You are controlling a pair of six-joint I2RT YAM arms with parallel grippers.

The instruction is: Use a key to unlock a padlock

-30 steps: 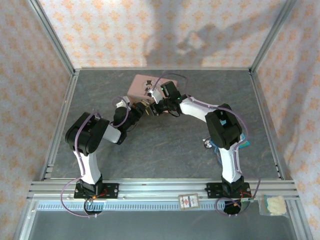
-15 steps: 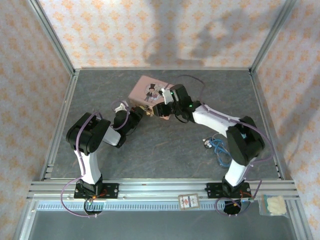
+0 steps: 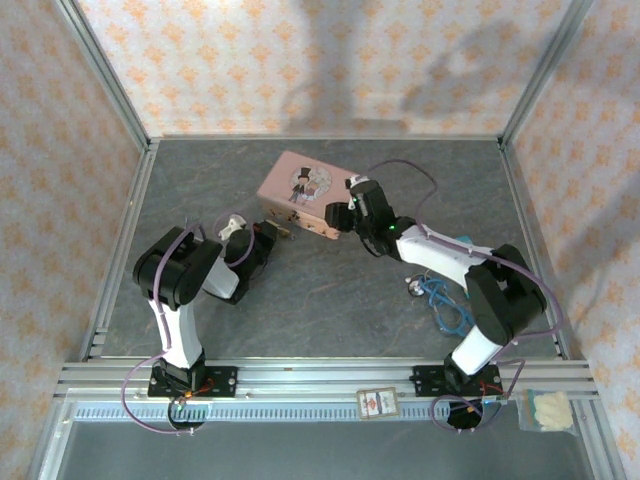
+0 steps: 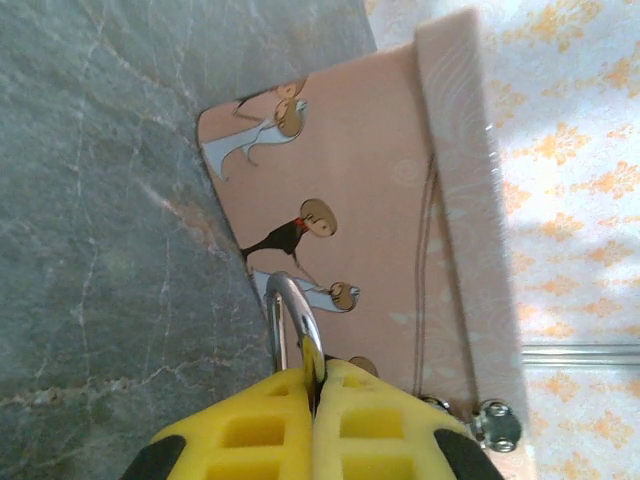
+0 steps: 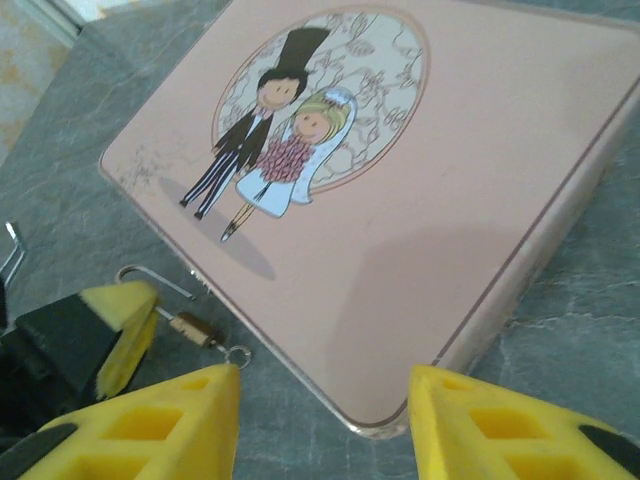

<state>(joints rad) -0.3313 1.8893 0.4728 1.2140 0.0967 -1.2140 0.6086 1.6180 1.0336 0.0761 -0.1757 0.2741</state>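
Just now the two arms have drawn apart: a second ago the right gripper (image 3: 333, 216) was pressed up against the left gripper (image 3: 274, 233) in front of the pink tin (image 3: 300, 185), and it has since swung away to the tin's near right corner. Its jaws stand wide apart with nothing between them, so no key is in hand. The left gripper has slid a little back to the left and keeps its yellow pads (image 4: 285, 400) pinched tight on the padlock (image 4: 297, 322). The lock's silvery loop sticks out from between them, right against the tin's near side, and the brass body shows beyond the pads. That reads as the lock hanging open with the key already at its body. The tin's lid is down, so its contents cannot be seen.
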